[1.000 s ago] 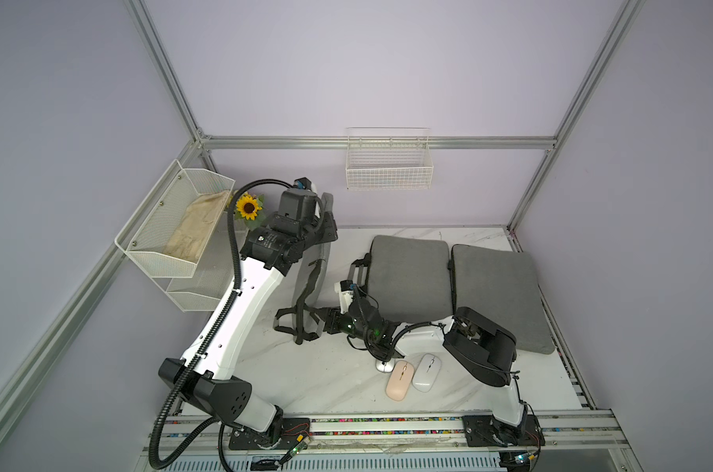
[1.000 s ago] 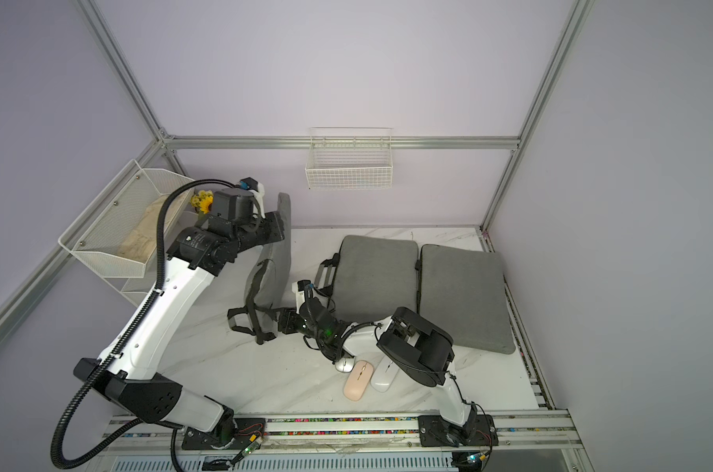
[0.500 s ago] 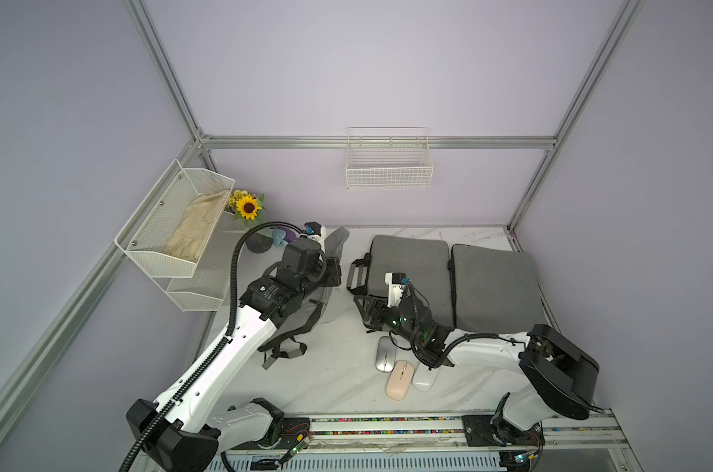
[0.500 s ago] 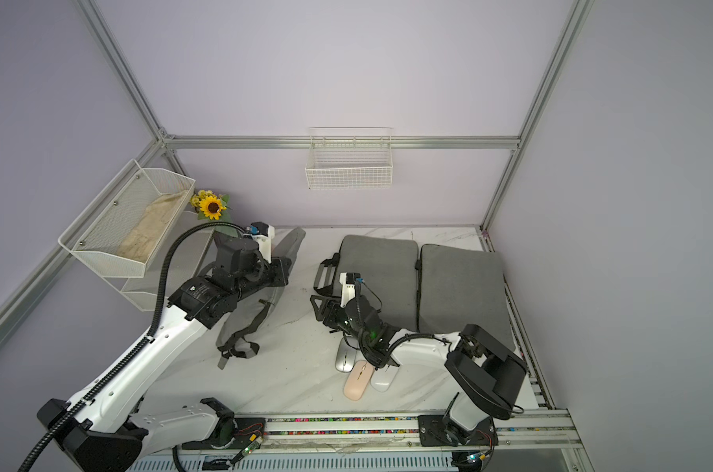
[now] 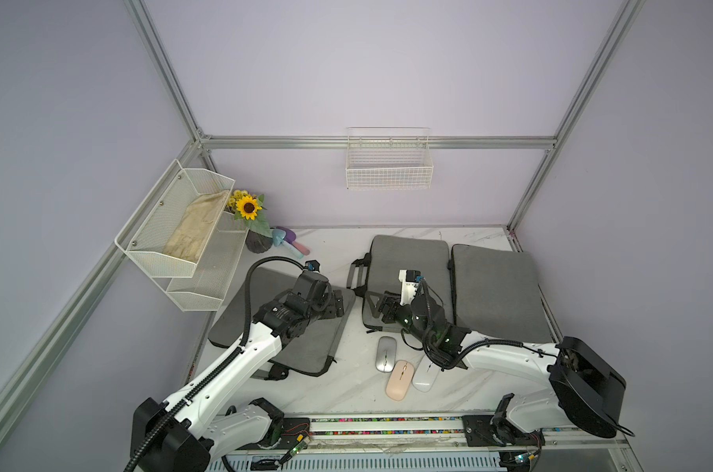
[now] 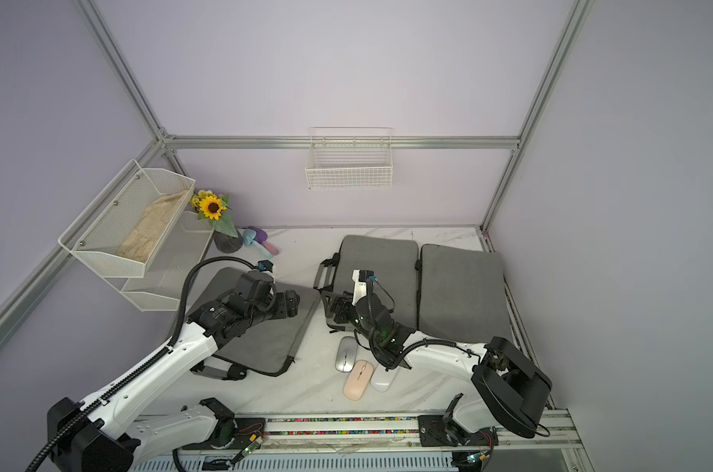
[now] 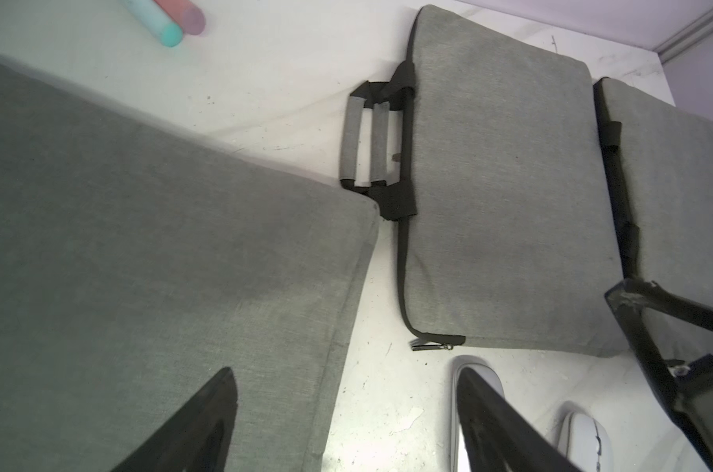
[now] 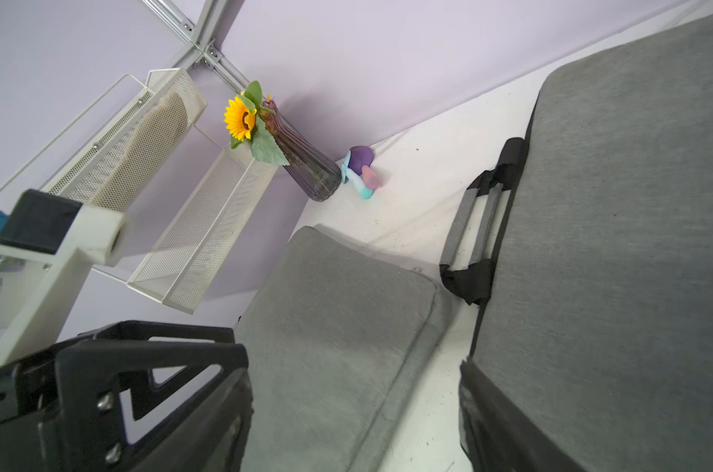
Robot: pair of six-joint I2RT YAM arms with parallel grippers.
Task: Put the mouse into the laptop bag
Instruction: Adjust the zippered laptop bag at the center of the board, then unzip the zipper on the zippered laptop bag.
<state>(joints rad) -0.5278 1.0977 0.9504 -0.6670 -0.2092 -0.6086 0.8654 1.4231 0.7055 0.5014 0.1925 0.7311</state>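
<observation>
Three mice lie near the table's front: a silver mouse (image 5: 386,353) (image 6: 345,353), a pink mouse (image 5: 399,380) (image 6: 358,380) and a white mouse (image 5: 424,378), which is partly under my right arm. A grey laptop bag (image 5: 305,347) (image 7: 142,245) lies flat at the left. My left gripper (image 5: 338,304) (image 7: 346,408) hovers open over its right edge, holding nothing. My right gripper (image 5: 381,306) (image 8: 354,408) is open and empty above the gap between that bag and the middle laptop bag (image 5: 407,261) (image 8: 632,245).
A third grey bag (image 5: 497,294) lies at the right. A vase with a sunflower (image 5: 248,208) and a pastel toy (image 5: 289,241) stand at the back left. White mesh shelves (image 5: 175,229) hang on the left wall and a wire basket (image 5: 388,163) on the back wall.
My left arm came down from holding the left bag upright. The bag now lies flat and the gripper has let go. My right gripper shifted right and opened wider.
</observation>
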